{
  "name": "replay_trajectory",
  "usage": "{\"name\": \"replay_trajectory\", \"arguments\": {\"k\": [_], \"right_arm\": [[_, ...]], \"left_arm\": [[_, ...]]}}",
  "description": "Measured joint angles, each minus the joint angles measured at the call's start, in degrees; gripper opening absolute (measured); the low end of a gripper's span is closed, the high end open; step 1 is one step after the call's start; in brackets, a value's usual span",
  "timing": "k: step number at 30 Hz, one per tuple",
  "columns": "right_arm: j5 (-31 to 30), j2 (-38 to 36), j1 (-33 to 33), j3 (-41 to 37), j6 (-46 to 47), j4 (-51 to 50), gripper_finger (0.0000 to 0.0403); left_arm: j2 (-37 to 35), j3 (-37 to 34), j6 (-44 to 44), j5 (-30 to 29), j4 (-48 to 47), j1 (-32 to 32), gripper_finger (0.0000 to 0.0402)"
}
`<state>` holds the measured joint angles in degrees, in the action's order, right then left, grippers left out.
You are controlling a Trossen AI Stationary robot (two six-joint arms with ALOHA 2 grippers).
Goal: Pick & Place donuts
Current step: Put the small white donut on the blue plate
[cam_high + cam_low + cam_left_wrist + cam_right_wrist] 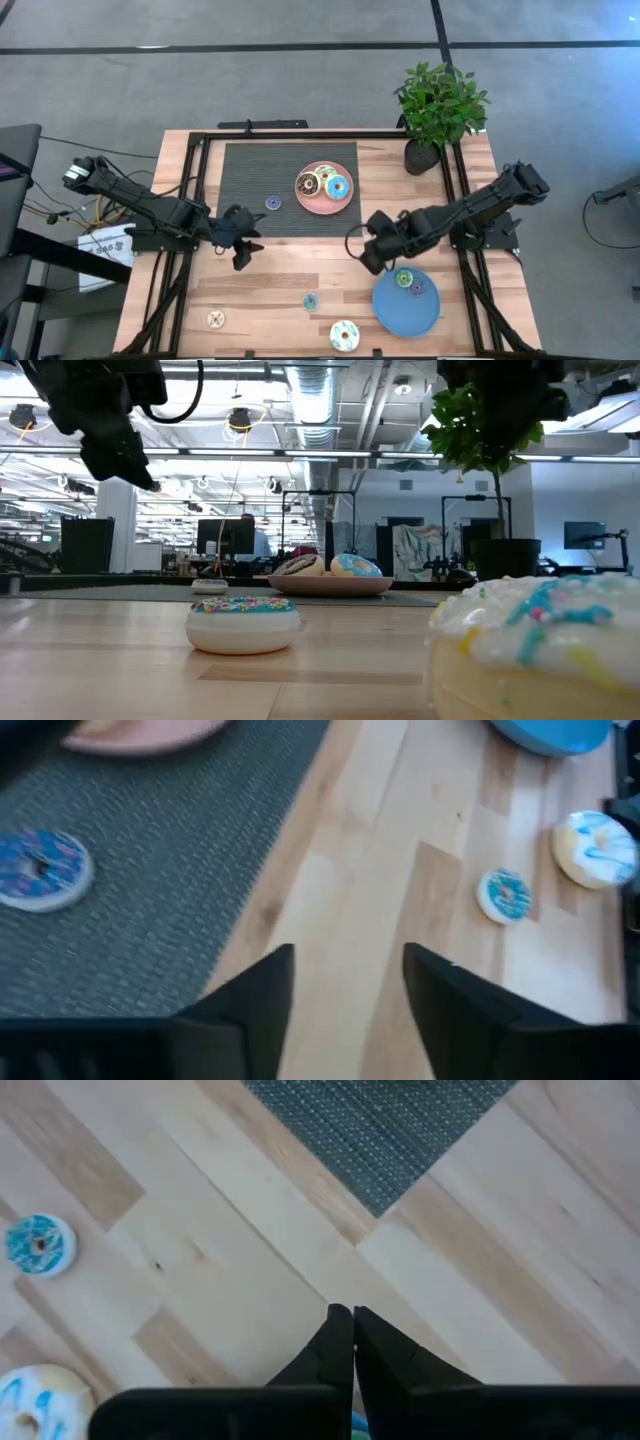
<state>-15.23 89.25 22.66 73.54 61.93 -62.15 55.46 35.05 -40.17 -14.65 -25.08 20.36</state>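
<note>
Wooden table (290, 270) shows no readable writing; left gripper (246, 250) jaws spread, right gripper (366, 262) jaws pressed together.

A pale wooden table (290, 265) carries a dark ribbed mat (250, 190) at its back half. On the mat sit a pink plate (312, 203) (three donuts on it) and a small purple donut (273, 203). A potted plant (438, 105) stands at the back right corner. Toward the front lie a blue plate (400, 310), a small teal donut (311, 301), a cream donut (216, 319) and a larger white donut (344, 335).
</note>
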Motion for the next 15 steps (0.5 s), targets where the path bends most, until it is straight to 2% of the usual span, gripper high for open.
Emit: {"name": "replay_trajectory", "arguments": {"k": [5, 10, 15], "right_arm": [[-2.1, 0.0, 2.2, 0.0, 2.8, -2.4, 0.0004], [-2.1, 0.0, 2.8, 0.0, -0.8, -4.2, 0.0001], [-0.8, -1.1, 1.6, -3.3, -9.8, -2.9, 0.0]], "left_arm": [[0.0, 0.1, -5.9, -0.8, 0.5, 0.0, 0.0232], [2.0, 4.0, -12.4, -2.6, -3.5, 1.1, 0.0233], [10.1, 12.9, -17.1, -8.2, -10.2, 2.7, 0.0231]]}}
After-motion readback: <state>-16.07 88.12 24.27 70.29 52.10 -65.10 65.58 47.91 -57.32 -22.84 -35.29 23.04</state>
